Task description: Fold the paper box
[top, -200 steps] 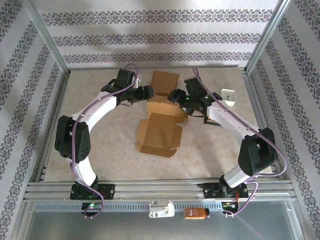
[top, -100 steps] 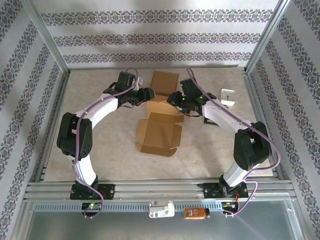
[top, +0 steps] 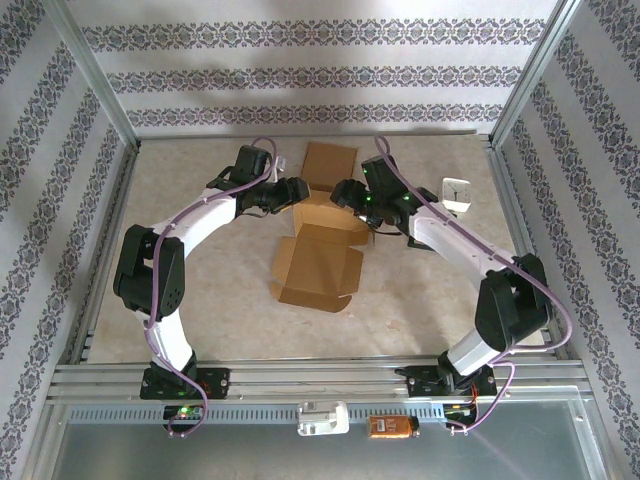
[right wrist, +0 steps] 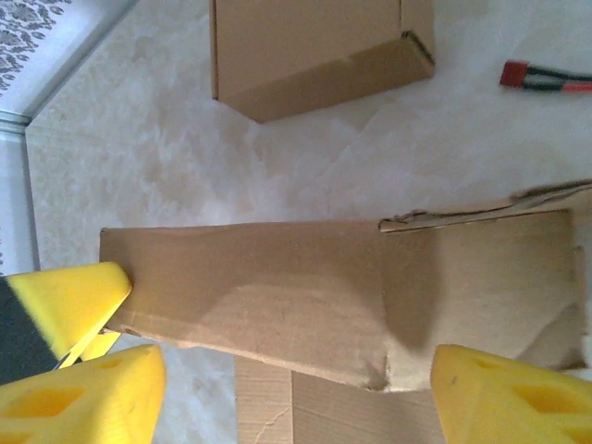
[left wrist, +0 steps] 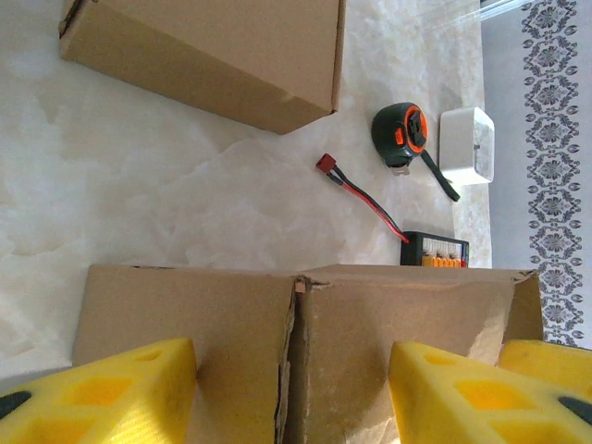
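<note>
Two arms at work, both at the far part of the paper box (top: 315,265), which lies on the table (left wrist: 139,185) with its near flaps spread flat.

Left gripper (left wrist: 291,370): jaws part open. A raised cardboard wall of the box spans the gap between my fingers (left wrist: 120,388), with a corner seam roughly midway. I cannot tell whether either pad touches the board.

Right gripper (right wrist: 298,375): jaws wider. A long cardboard panel runs across the gap from one finger to the other, just beyond the tips. It has a torn-looking edge towards the right-hand finger. Contact is not clear here either.

Beyond the left jaws, well apart from them, lies a second cardboard box (left wrist: 213,46), closed. Right of it are a black and orange tape measure (left wrist: 400,134) and a small white clock (left wrist: 467,143). A thin cable with a red plug (left wrist: 356,190) lies on the table between the tape measure and the wall in front of my jaws.
</note>
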